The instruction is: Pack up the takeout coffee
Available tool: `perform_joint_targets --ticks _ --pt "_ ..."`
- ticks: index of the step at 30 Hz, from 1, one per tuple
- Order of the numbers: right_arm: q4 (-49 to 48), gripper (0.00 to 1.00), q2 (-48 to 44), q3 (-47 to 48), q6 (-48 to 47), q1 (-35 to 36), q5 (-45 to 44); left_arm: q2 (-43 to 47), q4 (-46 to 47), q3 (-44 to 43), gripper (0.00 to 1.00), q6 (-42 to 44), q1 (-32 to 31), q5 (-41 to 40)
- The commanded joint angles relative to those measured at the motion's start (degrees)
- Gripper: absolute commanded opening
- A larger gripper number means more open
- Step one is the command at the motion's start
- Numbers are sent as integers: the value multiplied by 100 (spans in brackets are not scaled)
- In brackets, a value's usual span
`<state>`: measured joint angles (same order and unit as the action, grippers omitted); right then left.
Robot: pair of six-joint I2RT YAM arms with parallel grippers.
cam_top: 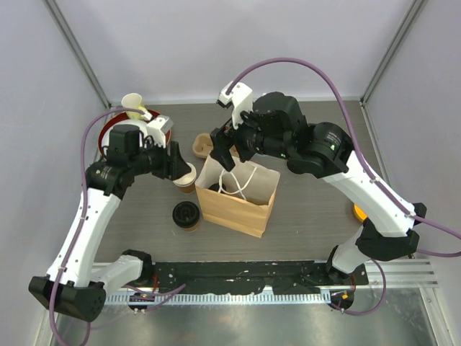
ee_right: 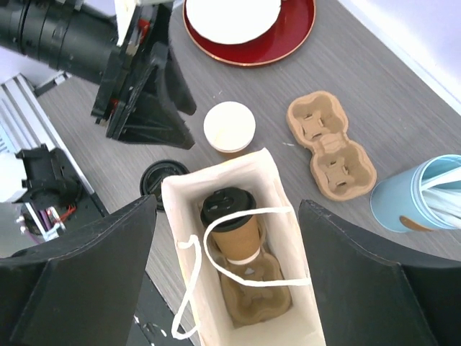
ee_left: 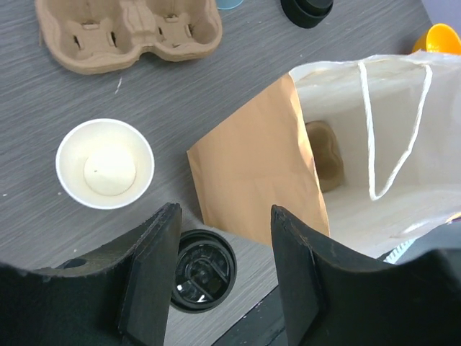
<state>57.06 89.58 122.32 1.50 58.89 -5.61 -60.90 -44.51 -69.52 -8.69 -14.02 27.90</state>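
One capped cup (ee_right: 229, 216) sits in the bag (cam_top: 234, 209), a second capped cup (cam_top: 186, 215) on the tabletop (cam_top: 310, 216) just left of it; light and crushable, it suits a gentle pinch round its paper wall by the open, empty left gripper (ee_left: 223, 215), the right gripper (ee_right: 227, 205) likewise open.

white arms (cam_top: 83, 231) with black joints (cam_top: 108, 176), each trailing a purple cable (cam_top: 288, 60).

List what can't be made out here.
- Top view: tan paper cup with black plastic lid inside the brown paper bag, hidden but for its lid by the bag's front wall; seen clearly only from the right wrist.
- Round orange object: cut by the left wrist frame's corner, behind the right arm from above.
- Pale blue cup: cut by right wrist frame's edge.
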Motion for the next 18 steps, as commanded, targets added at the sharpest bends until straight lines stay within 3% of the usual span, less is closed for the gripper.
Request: perform_joint_targets --ticks 1,10,15,18 --pt "-686 86 -274 -94 149 -80 -213 272 -487 -88 57 551 75 -144" --pt "-871 86 -160 -95 52 -264 59 316 -2409 -501 66 2352 93 -320" --pt "-872 86 -239 -217 -9 -300 165 80 -3396 -870 66 3170 93 -225" --pt "-880 86 -327 -507 52 -300 209 -175 -4195 -1072 65 4127 84 13"
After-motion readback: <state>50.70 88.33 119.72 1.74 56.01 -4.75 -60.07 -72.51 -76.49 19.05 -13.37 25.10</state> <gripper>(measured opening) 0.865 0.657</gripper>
